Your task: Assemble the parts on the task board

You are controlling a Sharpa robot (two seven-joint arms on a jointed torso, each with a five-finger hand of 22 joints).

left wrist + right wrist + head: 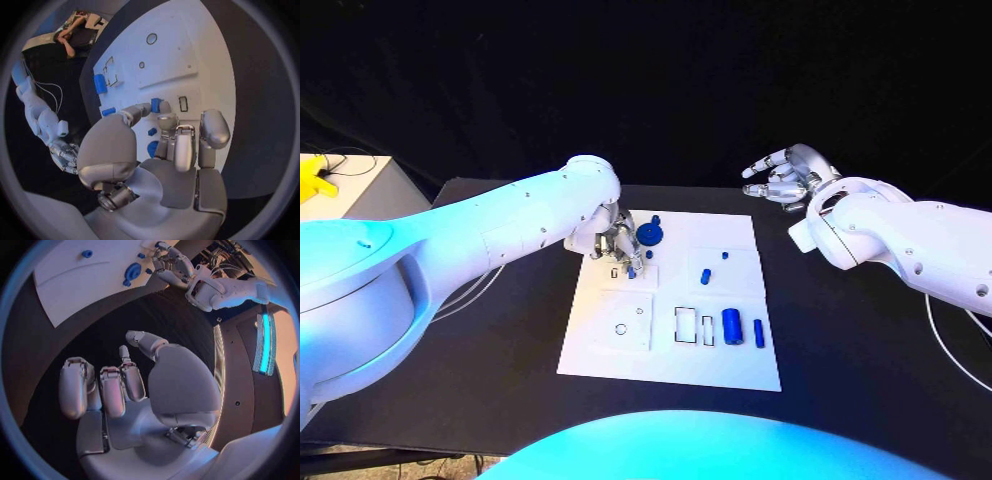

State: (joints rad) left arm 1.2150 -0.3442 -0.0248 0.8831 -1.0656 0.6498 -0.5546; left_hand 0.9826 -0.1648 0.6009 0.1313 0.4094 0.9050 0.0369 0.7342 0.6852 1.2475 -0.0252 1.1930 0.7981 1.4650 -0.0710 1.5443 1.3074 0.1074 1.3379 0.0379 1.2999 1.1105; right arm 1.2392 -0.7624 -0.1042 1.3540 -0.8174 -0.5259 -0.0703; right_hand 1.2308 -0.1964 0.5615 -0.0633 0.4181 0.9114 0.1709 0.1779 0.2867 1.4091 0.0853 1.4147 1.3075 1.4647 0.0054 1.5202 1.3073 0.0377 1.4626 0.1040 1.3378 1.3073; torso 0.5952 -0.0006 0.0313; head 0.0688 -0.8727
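Note:
The white task board (668, 355) lies in the middle of the black table. My left hand (615, 243) hovers over its far left part and reaches for a small blue part (155, 105) with thumb and a fingertip, just beside a narrow slot (183, 103). A round blue part (652, 236) and a small blue peg (648, 254) sit close to that hand. More blue pieces lie on the board: a short peg (705, 276), a thick cylinder (731, 326) and a thin bar (759, 333). My right hand (790, 175) hangs off the board's far right corner, fingers apart, holding nothing.
Two white rectangular frames (685, 324) and two small rings (620, 329) sit on the board's near half. A pale box with a yellow object (315, 178) stands at the table's far left. From the right wrist, the board (94, 280) and my left hand (172, 265) are visible.

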